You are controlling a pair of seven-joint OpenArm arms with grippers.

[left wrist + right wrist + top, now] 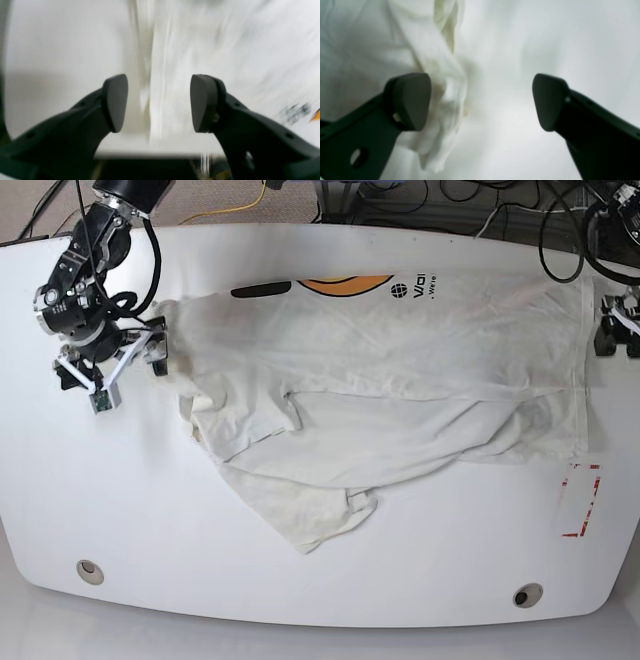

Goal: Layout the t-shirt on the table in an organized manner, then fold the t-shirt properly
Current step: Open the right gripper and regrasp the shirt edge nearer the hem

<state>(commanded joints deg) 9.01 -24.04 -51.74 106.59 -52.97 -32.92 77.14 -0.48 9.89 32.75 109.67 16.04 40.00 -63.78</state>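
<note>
Across the far half of the table [140, 510] the shirt [400, 370] lies partly spread, its print showing at the far edge, while the near part is bunched and folded over itself, with a crumpled flap trailing toward the near edge. Both grippers stand with jaws spread and hold nothing. The right gripper [481, 100] hangs at the shirt's left-hand edge in the base view, a twisted ridge of cloth just beside one finger. The left gripper [158, 102] is at the opposite edge, straddling a long fold or hem; its wrist view is smeared, so contact cannot be told.

The step in hand looks like laying out, not yet folding. To do it well, each gripper should likely pinch a single layer at an outer corner or hem rather than a bunched wad, then draw the two sides apart and toward the near edge together, so the doubled-over part unrolls flat. Uneven pulls risk dragging the whole shirt sideways instead of opening it.
</note>
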